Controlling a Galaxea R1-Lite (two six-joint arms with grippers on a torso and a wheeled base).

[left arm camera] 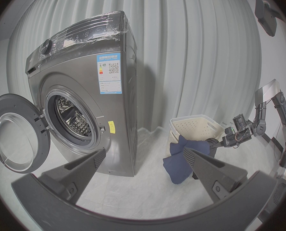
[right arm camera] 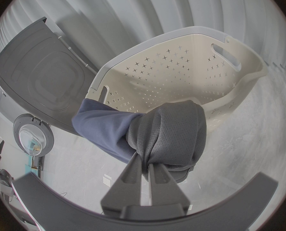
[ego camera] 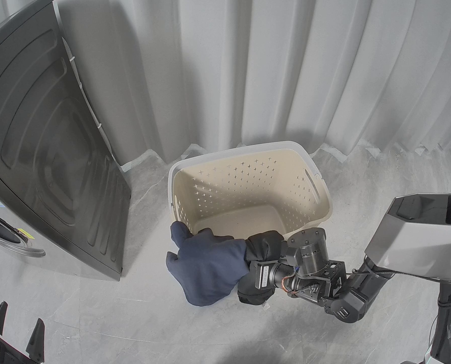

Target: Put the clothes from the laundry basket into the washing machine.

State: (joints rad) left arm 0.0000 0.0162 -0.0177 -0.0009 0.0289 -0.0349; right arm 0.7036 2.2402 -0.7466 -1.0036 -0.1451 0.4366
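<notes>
Curtained backdrop, marbled floor
A pale pleated curtain (ego camera: 286, 51) hangs across the back, its hem reaching the grey veined floor (ego camera: 134, 319).

The grey marbled floor (ego camera: 134, 324) carries two things. The cream laundry basket (ego camera: 245, 150) stands just beyond my right gripper (right arm camera: 145, 159). The grey washing machine (left arm camera: 117, 119) stands ahead of my left gripper (left arm camera: 143, 151), with its round door (left arm camera: 18, 135) swung open.

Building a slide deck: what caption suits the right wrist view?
Right gripper shut on bundled grey and blue clothes beside the laundry basket.
</notes>
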